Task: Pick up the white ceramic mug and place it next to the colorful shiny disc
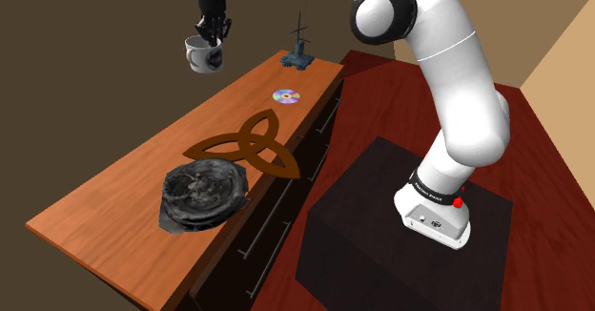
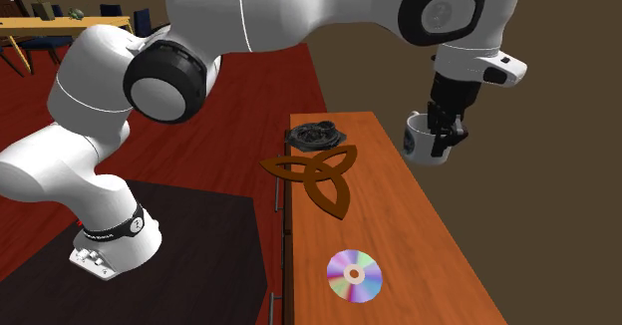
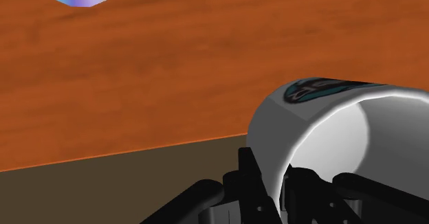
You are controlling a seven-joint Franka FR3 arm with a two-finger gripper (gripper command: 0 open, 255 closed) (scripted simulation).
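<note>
Gripper (image 1: pixel 212 39) pinching mug (image 1: pixel 204 57) by rim wall only. Mug hangs under it, seemingly past table (image 1: pixel 124 199) edge. A slip likely drops it short of disc (image 1: pixel 286 96).

disc (image 1: pixel 286 95) on sideboard (image 1: pixel 124 199) | knot-shaped trivet (image 1: pixel 250 145) between disc and dish (image 1: pixel 202 195) | mug (image 1: pixel 205 57) above sideboard edge

Counted, shoulder view: 1 white mug (image 1: pixel 205 57), 1 rainbow disc (image 1: pixel 286 96), 1 brown trefoil-shaped piece (image 1: pixel 246 148), 1 dark crumpled obj (image 1: pixel 202 196) at 7 o'clock from it, 1 blue base (image 1: pixel 299 61) w/ thin rod at 1 o'clock. 1 wooden counter (image 1: pixel 114 204). 1 arm (image 1: pixel 462 99), 1 gripper (image 1: pixel 212 38), 1 black box stand (image 1: pixel 367 233).
</note>
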